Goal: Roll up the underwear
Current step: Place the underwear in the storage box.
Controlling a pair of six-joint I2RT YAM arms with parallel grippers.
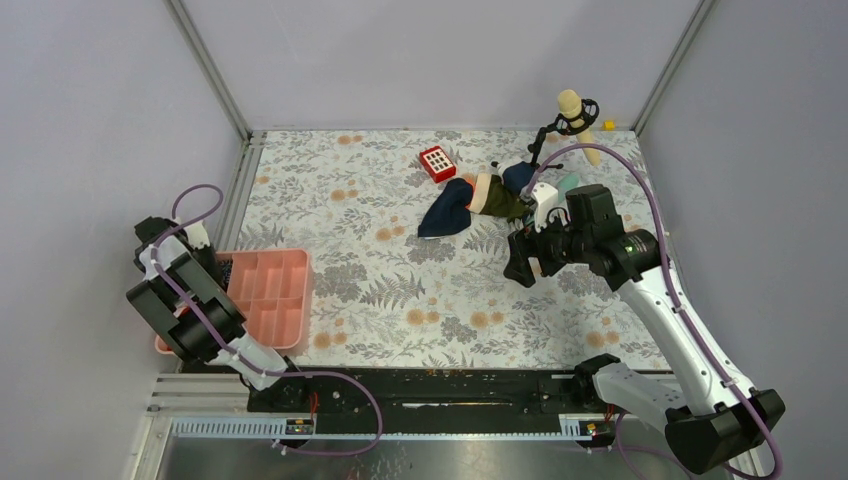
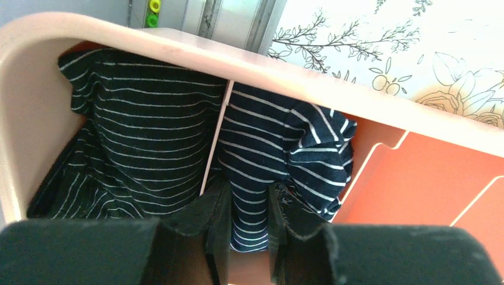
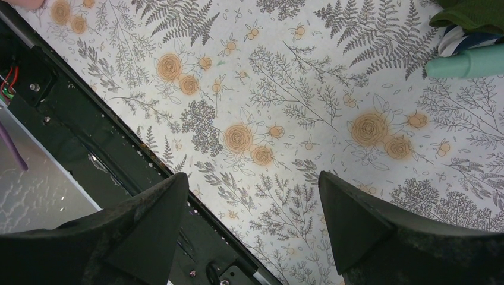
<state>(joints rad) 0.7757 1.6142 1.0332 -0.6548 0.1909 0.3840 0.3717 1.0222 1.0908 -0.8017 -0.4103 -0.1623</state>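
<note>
My left claw (image 2: 248, 221) pinches the underwear (image 2: 142, 142), which lies beside a divider in the tray (image 2: 267, 71). My right claw (image 3: 251, 178) hangs wide over the bench (image 3: 297, 77).

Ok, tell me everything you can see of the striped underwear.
The underwear is soft dark navy cloth with thin pale stripes, bunched and creased. It sits in the pink tray, beside the divider between two compartments and touching the tray's wall. The left pincer is shut on a fold of it.
</note>
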